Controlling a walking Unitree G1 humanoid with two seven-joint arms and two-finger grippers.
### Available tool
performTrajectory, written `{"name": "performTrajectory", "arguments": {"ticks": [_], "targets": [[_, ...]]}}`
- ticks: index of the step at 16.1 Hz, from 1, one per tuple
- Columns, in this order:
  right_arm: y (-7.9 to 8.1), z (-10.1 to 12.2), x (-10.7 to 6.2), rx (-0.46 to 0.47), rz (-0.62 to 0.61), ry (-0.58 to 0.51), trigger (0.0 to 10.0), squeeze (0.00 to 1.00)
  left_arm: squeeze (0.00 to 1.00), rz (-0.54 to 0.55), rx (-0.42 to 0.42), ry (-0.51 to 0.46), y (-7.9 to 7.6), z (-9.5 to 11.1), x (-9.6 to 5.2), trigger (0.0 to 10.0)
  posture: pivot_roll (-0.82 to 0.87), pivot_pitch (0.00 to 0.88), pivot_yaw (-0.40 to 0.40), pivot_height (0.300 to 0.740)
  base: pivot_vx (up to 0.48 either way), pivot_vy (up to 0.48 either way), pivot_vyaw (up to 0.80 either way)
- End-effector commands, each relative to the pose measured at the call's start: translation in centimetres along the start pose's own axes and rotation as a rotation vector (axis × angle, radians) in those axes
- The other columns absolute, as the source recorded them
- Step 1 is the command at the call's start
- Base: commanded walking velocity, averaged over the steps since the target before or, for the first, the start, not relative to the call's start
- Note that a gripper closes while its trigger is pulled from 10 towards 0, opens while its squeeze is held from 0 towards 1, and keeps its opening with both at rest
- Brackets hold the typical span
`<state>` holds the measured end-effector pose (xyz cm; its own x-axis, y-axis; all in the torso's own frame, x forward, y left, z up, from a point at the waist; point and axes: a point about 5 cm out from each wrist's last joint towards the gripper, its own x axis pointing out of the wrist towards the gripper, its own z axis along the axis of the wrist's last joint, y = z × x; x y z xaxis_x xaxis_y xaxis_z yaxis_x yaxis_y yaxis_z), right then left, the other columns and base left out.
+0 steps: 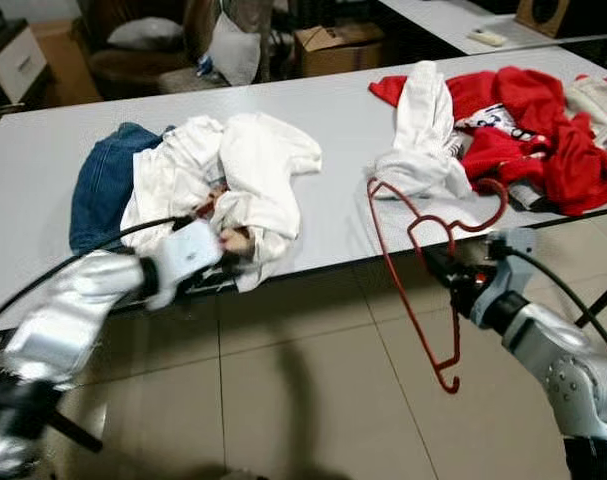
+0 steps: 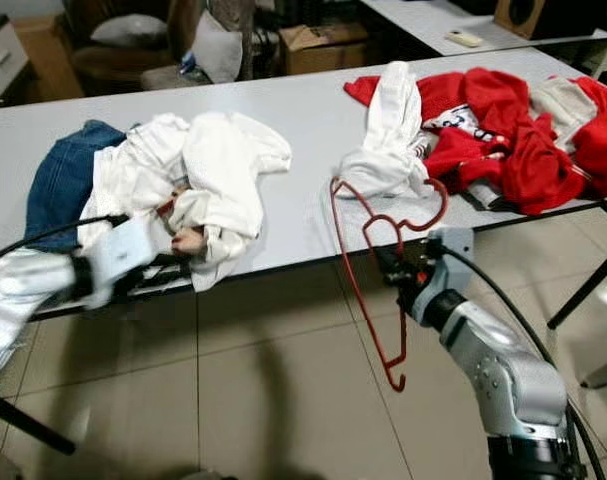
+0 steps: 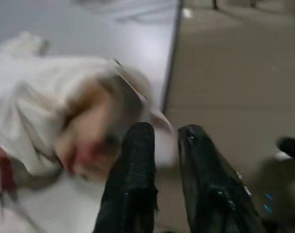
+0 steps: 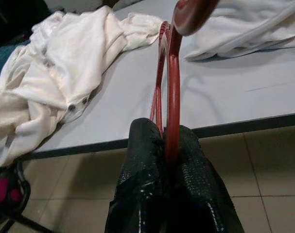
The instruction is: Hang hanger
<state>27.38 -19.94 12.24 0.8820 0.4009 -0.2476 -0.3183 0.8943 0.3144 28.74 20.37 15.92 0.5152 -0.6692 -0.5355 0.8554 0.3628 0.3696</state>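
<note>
One red wire hanger [image 1: 415, 262] held off the table's [image 1: 333, 130] front edge, over tiled floor, pinched in the right gripper [image 4: 169, 145]. Left gripper [image 3: 164, 133], fingers slightly apart w/ nothing between them, sits at the table edge by one white garment [image 1: 233, 180] & one blue jeans [image 1: 103, 185] pile. Red clothes heap [image 1: 543, 130] far right.

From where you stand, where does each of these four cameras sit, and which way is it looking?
Left eye view: on the head, looking down at the grey table; both silver arms show.
Right eye view: beside it, same scene.
Left wrist view: along the left gripper, fingers apart, toward the white garment.
Right wrist view: along the right gripper, clamped on the red hanger.
Shared: the hanger and white garment appear in the eye views and the right wrist view.
</note>
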Motion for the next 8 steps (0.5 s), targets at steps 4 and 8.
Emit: {"name": "performTrajectory", "arguments": {"ticks": [4,8], "targets": [[0.7,-0.7,-0.1,-0.046,0.008,0.037,10.0,0.00,1.00,0.151,-0.016,-0.226,2.8,4.1,-0.7,10.0,-0.12,0.000,0.052,0.740,0.000,0.000,0.00],[2.1,-1.4,-0.3,0.010,0.077,0.036,10.0,0.00,0.00,0.409,-0.123,-0.222,6.4,3.6,2.7,10.0,-0.14,0.000,0.073,0.740,0.000,0.000,0.00]]}}
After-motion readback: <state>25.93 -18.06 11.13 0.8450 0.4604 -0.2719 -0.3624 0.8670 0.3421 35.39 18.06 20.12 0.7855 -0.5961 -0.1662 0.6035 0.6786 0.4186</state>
